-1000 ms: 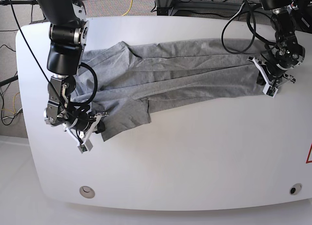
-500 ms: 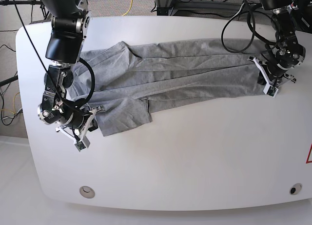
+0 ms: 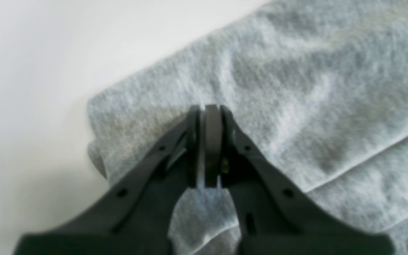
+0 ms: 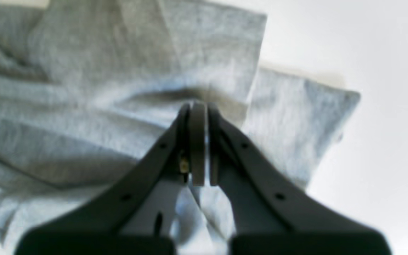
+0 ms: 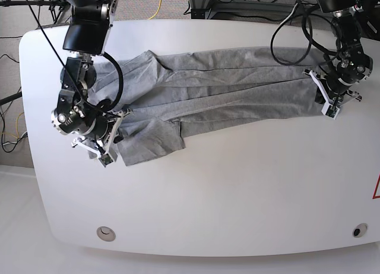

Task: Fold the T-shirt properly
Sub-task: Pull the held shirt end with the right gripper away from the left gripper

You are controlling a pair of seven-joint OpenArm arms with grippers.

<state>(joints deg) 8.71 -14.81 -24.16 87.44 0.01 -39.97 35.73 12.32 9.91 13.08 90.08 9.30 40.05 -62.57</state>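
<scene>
Presently catalogued: one T-shirt, light heather-grey, laid out lengthwise across the far half of the white table; it is stretched as a long narrow band between the table's two short edges, the long sides seemingly already turned in over the middle, so that a first lengthwise fold is judged done; the cloth is creased along its length, and one flap, probably a sleeve, is spread out toward the near edge at the end below the right arm.

Right gripper: jaws are seen pressed together in the right wrist view, with grey cloth lying flat below the tips; the gripper is judged empty.

Left gripper: jaws are likewise seen closed, the tips hovering above the cloth near its corner at the opposite end; fabric is seen passing beneath them, so no grip on the hem end is inferred.

Remaining, as judged: the stray flap is to be tucked in; the band is to be folded crosswise, end to end, once or twice; wrinkles are to be smoothed; the task is reckoned under half done.

Writing and labels: none can be read; no lettering is visible on the shirt's upper face; a red triangular mark is partly seen at the table's edge, its content not legible.
</scene>
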